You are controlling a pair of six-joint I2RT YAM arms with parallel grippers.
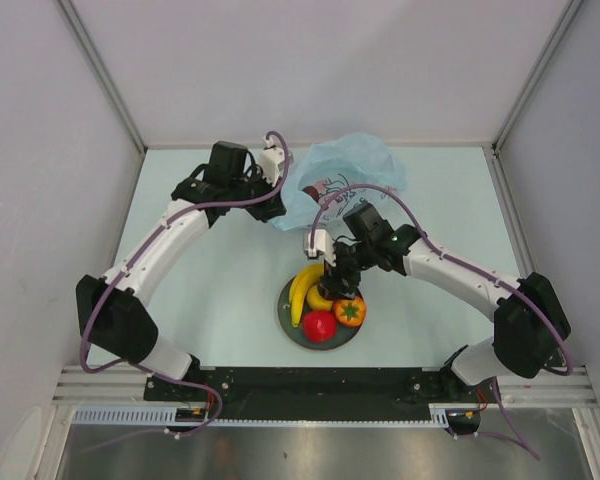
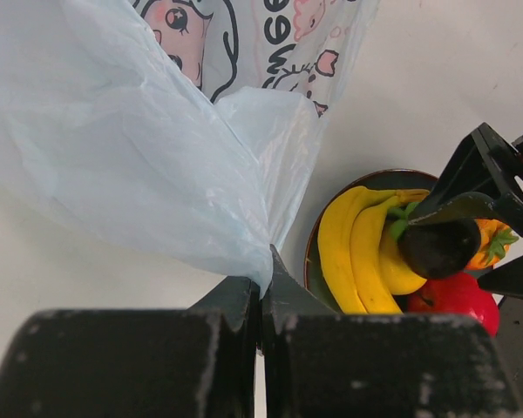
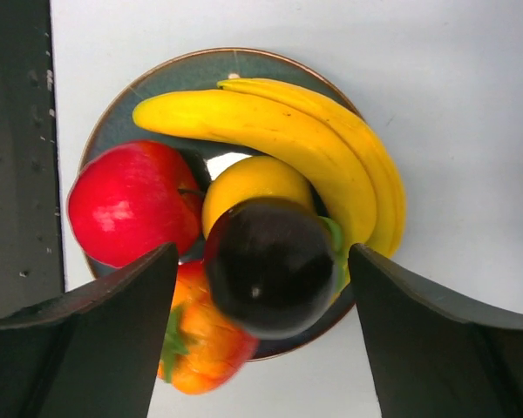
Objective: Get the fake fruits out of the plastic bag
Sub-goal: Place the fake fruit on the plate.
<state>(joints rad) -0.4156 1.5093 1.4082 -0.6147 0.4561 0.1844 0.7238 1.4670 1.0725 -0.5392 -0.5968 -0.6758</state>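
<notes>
left pincer (image 2: 263, 272) clamped on plastic bag (image 2: 139, 148) edge, right pincer (image 3: 261, 254) spread apart around dark purple ball (image 3: 275, 270), seemingly resting atop fake fruits (image 3: 270, 135) on plate (image 3: 113, 122)

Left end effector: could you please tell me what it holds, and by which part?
The left end effector is shut on the bag, pinching a gathered point of its blue film.

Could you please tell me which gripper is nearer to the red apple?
Right. The right gripper hangs open over the plate, beside the red apple; the left gripper is farther off, past the plate, shut on the plastic bag.
</notes>
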